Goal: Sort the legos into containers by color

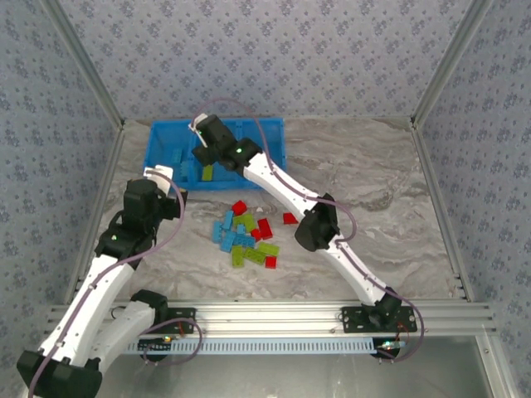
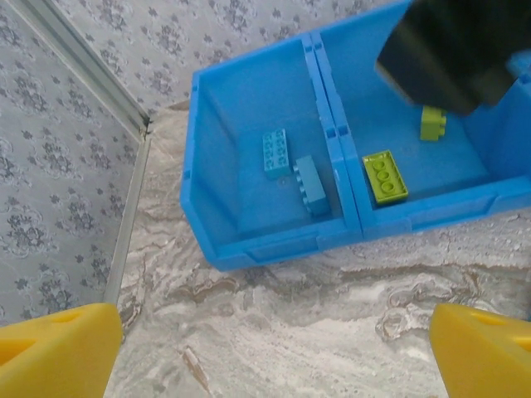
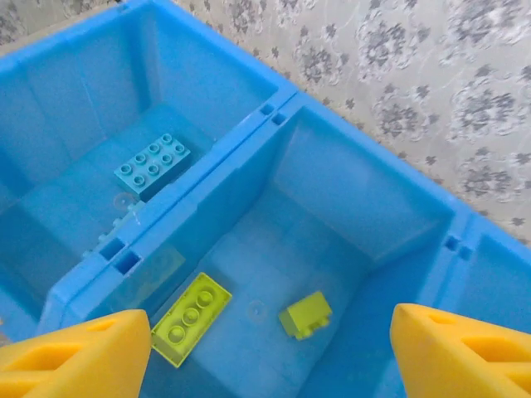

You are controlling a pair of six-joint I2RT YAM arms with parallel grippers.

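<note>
Three joined blue containers (image 1: 270,137) stand at the table's back left. The left container (image 2: 241,108) holds two light blue legos (image 2: 276,153). In the middle container (image 3: 348,199) lie a flat lime lego (image 3: 191,319) and a small lime lego (image 3: 305,315). My right gripper (image 3: 270,365) hangs open above that middle container, nothing between its yellow fingers (image 3: 465,356). My left gripper (image 2: 274,356) is open over bare table just in front of the left container. A loose pile of red, lime and light blue legos (image 1: 249,236) lies mid-table.
Patterned walls and slanted aluminium posts (image 1: 87,83) close in the table on the left, back and right. An aluminium rail (image 1: 274,319) runs along the near edge. The right arm's links (image 1: 315,224) stretch diagonally past the pile.
</note>
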